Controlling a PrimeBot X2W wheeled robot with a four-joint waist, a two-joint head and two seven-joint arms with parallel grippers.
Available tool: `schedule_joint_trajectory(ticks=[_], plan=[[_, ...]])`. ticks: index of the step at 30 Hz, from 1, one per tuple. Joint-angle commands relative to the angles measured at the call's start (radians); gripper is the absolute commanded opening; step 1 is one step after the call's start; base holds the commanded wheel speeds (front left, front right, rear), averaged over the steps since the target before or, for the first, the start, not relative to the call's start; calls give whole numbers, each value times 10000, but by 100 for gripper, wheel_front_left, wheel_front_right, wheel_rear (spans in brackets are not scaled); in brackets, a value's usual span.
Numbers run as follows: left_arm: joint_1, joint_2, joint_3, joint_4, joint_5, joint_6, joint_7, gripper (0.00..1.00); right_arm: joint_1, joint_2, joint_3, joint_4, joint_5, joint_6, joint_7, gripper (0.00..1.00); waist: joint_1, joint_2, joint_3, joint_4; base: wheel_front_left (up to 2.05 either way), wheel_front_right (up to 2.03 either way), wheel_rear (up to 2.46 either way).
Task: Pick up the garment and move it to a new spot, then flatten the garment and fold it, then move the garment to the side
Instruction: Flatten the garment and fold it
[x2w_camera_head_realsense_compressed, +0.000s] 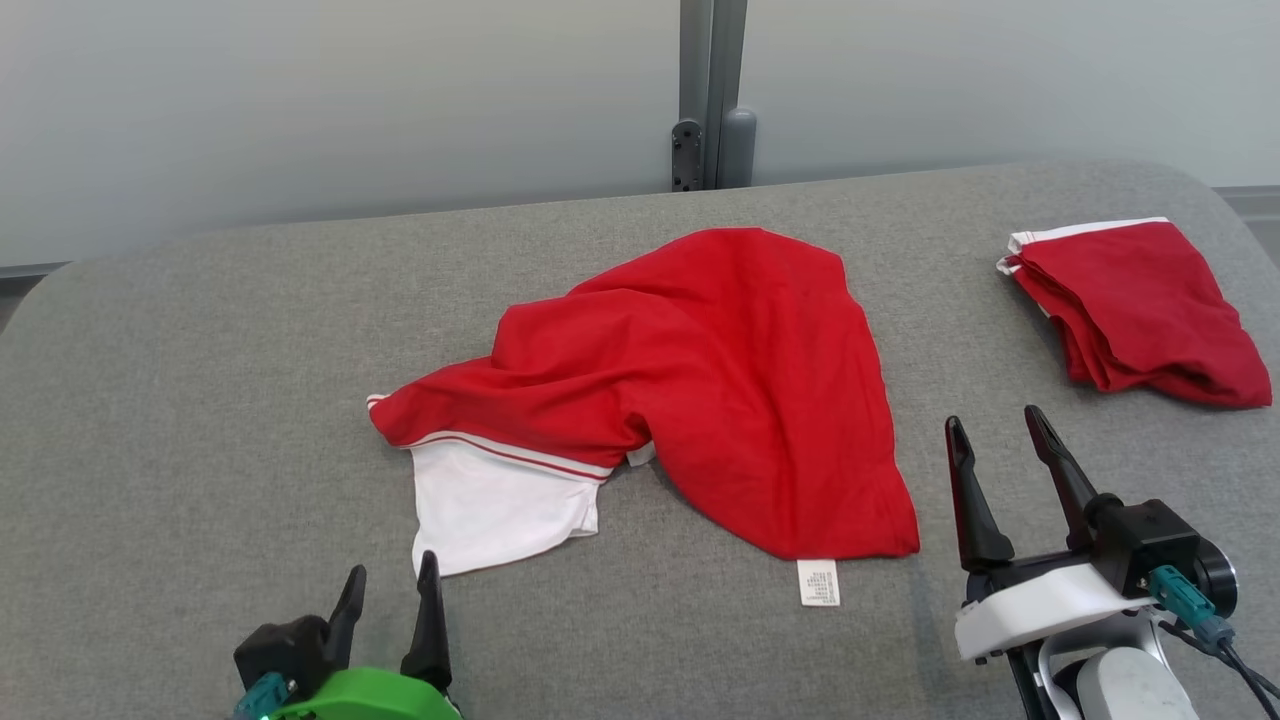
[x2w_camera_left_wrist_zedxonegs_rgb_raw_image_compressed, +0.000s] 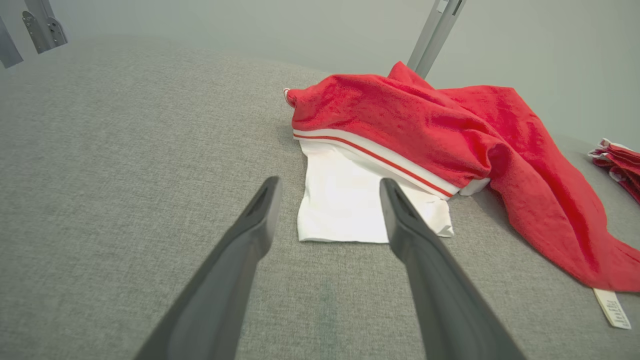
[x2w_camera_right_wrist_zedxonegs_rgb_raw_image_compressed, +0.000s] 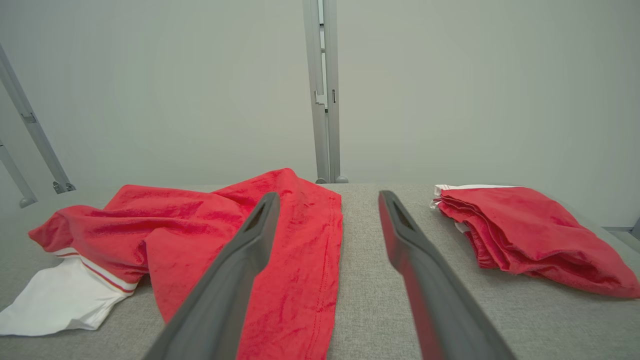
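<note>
red crumpled cloth garment (x2w_camera_head_realsense_compressed: 700, 400): we'd pinch its near edges with left claw (x2w_camera_head_realsense_compressed: 392, 563) and right claw (x2w_camera_head_realsense_compressed: 993, 414), both wide.

Bright, even, diffuse light on all three of my feeds, no glare anywhere. Shadows are soft: just a thin dark band under the garment (x2w_camera_head_realsense_compressed: 720, 390) along its near fold. My head feed is crisp. Both wrist feeds bow at the edges, and the fingers (x2w_camera_left_wrist_zedxonegs_rgb_raw_image_compressed: 225, 280) of the left gripper (x2w_camera_left_wrist_zedxonegs_rgb_raw_image_compressed: 330, 182) go soft close to the lens.
</note>
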Motion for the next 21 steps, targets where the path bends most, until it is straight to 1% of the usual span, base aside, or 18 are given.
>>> schedule_joint_trajectory(ticks=[1,5,9,14,18,21], plan=[[-350,34,-44,194,-295,-46,267,100,-56,-17,-10,7,-63,-7,-32,100,0,0,46,5,0,0,0],[-841,33,-225,944,-683,-50,976,100,-122,-17,20,15,-46,-7,-31,100,0,0,146,-28,0,0,0],[-1438,38,-250,1778,-812,131,1356,100,-229,-17,64,18,-39,-7,-31,100,0,0,271,-145,0,0,0],[-2098,79,-169,2843,-750,435,1482,100,-290,-18,68,8,-1,-7,-31,100,0,0,455,-344,0,0,0],[-2485,96,-78,3497,-830,511,1317,100,-335,-18,33,-2,-20,-7,-32,100,0,0,599,-496,0,0,0],[-2659,100,-132,3901,-687,600,1198,100,-337,-17,22,18,-66,-7,-31,100,0,0,657,-559,0,0,0]])
